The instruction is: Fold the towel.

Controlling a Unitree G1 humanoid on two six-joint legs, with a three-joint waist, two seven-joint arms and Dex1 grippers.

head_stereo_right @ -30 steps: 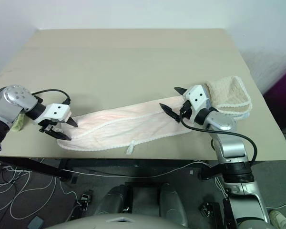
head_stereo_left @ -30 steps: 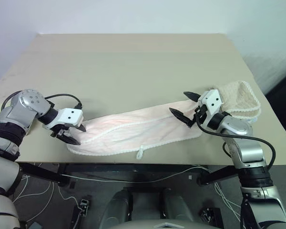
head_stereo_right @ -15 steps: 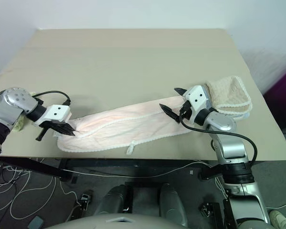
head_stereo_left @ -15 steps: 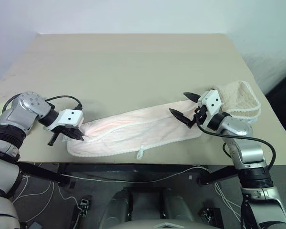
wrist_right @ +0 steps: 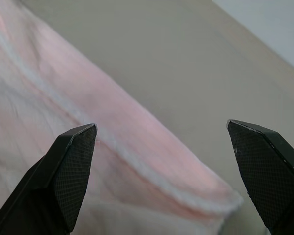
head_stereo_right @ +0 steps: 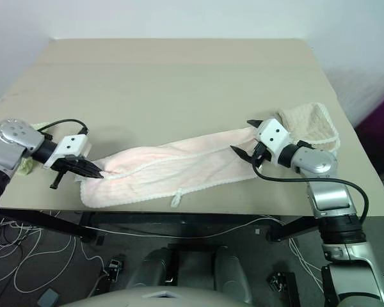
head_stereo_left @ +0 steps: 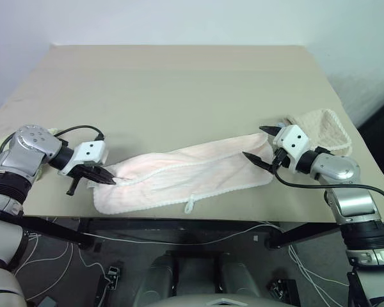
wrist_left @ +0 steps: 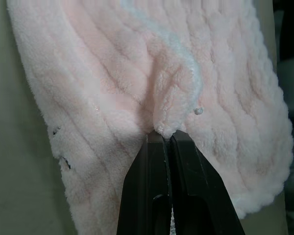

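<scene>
A long pink towel [head_stereo_left: 185, 174] lies stretched along the front of the tan table [head_stereo_left: 179, 83]. My left gripper [head_stereo_left: 106, 180] is at the towel's left end, shut on a pinched-up fold of the pile; the left wrist view shows that fold of the towel [wrist_left: 152, 78] caught between the left gripper's [wrist_left: 166, 136] closed tips. My right gripper [head_stereo_left: 256, 142] hovers open at the towel's right end, nothing between its fingers. In the right wrist view the towel's hemmed edge [wrist_right: 132, 166] runs between the wide-apart fingertips [wrist_right: 73, 161].
A cream knitted cloth [head_stereo_left: 326, 125] lies bunched at the table's right edge, just behind my right gripper. A pale yellow cloth [head_stereo_right: 29, 164] peeks out at the left edge. The table's front edge [head_stereo_left: 198, 219] runs close below the towel.
My left gripper has closed on the towel's left end and lifted a small fold. The right gripper has shifted to the right toward the towel's right end, staying open.
</scene>
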